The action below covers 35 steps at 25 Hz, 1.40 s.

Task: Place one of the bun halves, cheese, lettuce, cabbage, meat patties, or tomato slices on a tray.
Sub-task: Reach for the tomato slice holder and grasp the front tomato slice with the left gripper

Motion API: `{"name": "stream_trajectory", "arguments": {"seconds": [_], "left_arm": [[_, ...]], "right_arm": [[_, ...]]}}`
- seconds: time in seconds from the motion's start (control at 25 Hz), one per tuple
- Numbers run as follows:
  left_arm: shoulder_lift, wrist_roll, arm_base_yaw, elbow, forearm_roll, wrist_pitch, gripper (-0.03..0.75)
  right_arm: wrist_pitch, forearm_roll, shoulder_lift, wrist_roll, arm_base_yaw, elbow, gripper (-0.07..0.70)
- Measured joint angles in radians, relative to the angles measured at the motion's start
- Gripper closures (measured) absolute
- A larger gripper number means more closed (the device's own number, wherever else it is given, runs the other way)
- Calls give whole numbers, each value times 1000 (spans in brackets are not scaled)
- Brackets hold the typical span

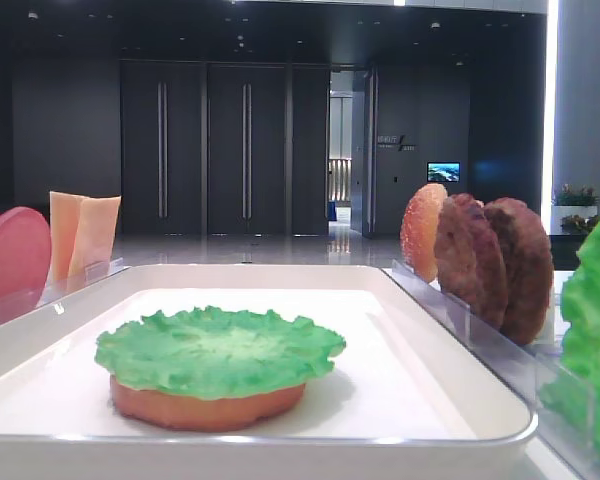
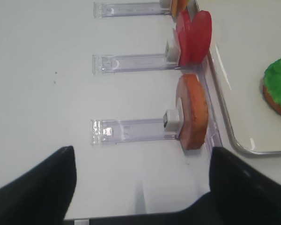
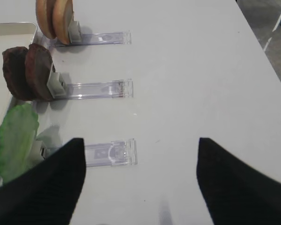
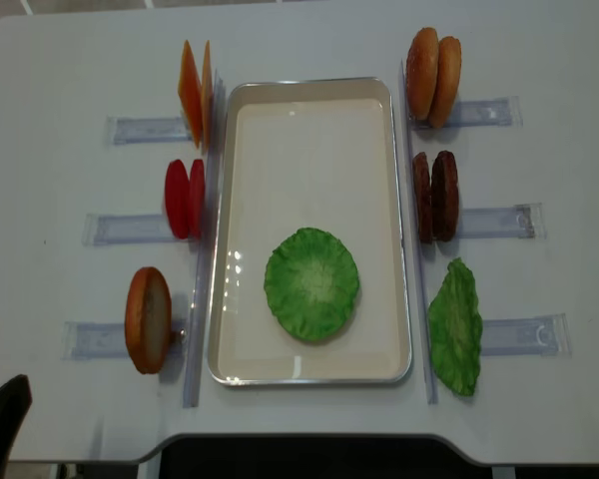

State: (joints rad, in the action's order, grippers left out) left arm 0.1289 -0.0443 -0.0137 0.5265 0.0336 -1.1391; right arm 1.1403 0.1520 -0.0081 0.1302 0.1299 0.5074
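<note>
On the white tray [image 4: 309, 95] a green lettuce [image 4: 311, 283] leaf lies on a bun half [image 1: 205, 405]. In the left wrist view my left gripper [image 2: 141, 159] hangs open over bare table, just short of an upright bun half [image 2: 193, 110] in its clear holder. The tomato slices [image 2: 194, 37] stand one holder further on. My right gripper [image 3: 140, 145] is open too, nothing between its fingers, beside a standing lettuce [image 3: 16, 140] leaf. Beyond it are the meat patties [image 3: 28, 72] and two bun halves [image 3: 56, 18]. Cheese [image 4: 195, 92] stands at the tray's far left.
Clear plastic holders [image 4: 504, 222] run outward from both long sides of the tray, three to a side. The table's front edge [image 4: 309, 436] lies close below the tray. A dark floor [image 3: 271, 28] shows past the table's right edge.
</note>
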Motion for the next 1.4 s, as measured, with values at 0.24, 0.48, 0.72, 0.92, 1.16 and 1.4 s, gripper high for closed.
{"name": "stream_trajectory", "arguments": {"seconds": [0.24, 0.48, 0.72, 0.92, 1.16, 1.4], "left_arm": [[183, 23, 0, 98, 0, -53, 24], [401, 27, 0, 185, 0, -106, 41], [644, 44, 0, 291, 0, -107, 87], [823, 53, 0, 419, 4, -107, 91], [1008, 75, 0, 572, 6, -107, 91], [1188, 98, 0, 705, 6, -106, 91]], "right_arm": [[0, 0, 0, 0, 0, 0, 154], [0, 0, 0, 0, 0, 0, 154], [0, 0, 0, 0, 0, 0, 154], [0, 0, 0, 0, 0, 0, 154], [0, 0, 0, 0, 0, 0, 154], [0, 0, 0, 0, 0, 0, 154]]}}
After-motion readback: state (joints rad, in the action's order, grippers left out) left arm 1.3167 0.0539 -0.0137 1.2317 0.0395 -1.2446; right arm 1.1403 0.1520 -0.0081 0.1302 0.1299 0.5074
